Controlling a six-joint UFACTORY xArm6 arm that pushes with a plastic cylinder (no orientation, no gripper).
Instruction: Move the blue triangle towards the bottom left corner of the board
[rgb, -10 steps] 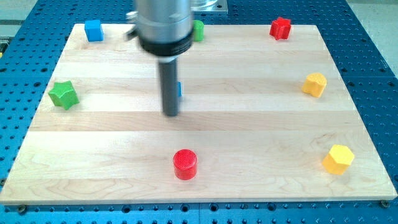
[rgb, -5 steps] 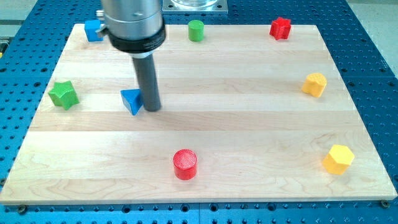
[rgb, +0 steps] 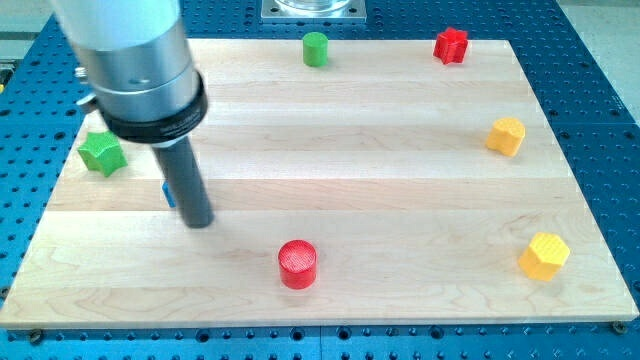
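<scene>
Blue triangle (rgb: 169, 193) is almost fully hidden behind the rod, only a thin blue sliver shows at the rod's left edge, left-centre of the board (rgb: 400, 180), just right of and nearer than the green star (rgb: 102, 152). My tip (rgb: 198, 222) sits touching or just beside it on its right-near side; exact contact can't be told. No fingers on this rig, just the rod, so nothing to report as open or closed. Step in hand, as I read it: mid-push, block roughly part-way to the near left corner, still well apart from it. Next move likely needs the tip on the block's far-right side, then a diagonal push toward near-left; from the present side it may shove the block left only or slip off. Red cylinder (rgb: 297, 264) is near-centre, clear of that path. Green cylinder (rgb: 316, 48) and red star (rgb: 451, 45) far edge, two yellow blocks (rgb: 506, 135) (rgb: 544, 255) right side, all well apart. Board rests on the blue desk (rgb: 600, 120).
</scene>
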